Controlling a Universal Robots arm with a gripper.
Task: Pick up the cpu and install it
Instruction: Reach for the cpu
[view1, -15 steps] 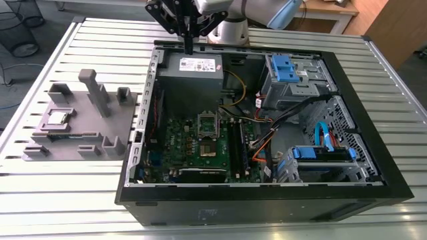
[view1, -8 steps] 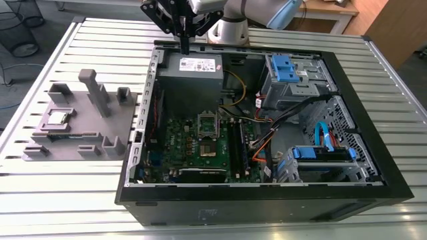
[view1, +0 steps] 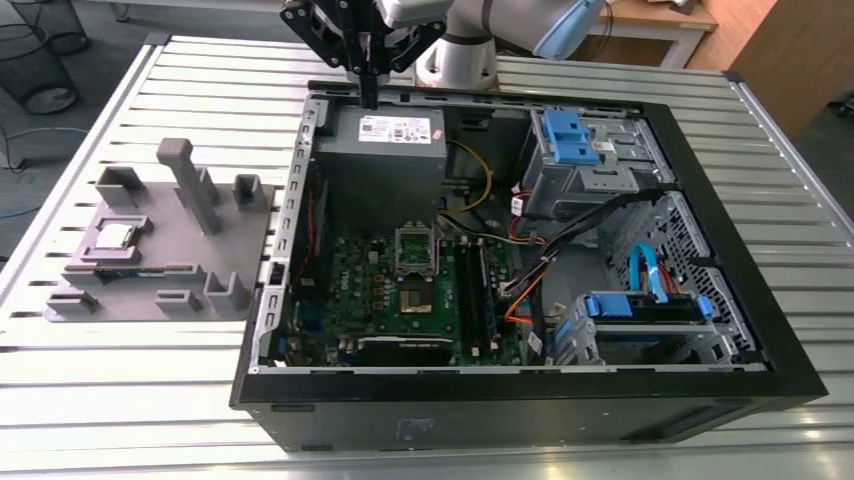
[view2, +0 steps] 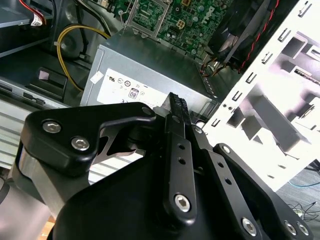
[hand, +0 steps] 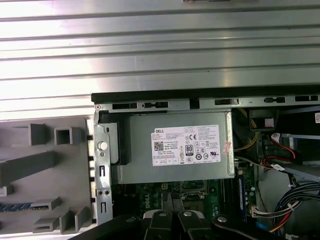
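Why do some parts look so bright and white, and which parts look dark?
In the second wrist view, glare washes the grey parts holder almost white, while the black gripper looks dark. In the first wrist view, the metal table shines in bright bands. In the exterior view, light is even, with shadow inside the computer case.

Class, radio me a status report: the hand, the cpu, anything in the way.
Shut hand, empty, above power supply. Untouched cpu on grey fixture, exterior view's left of case. Nothing covering it.
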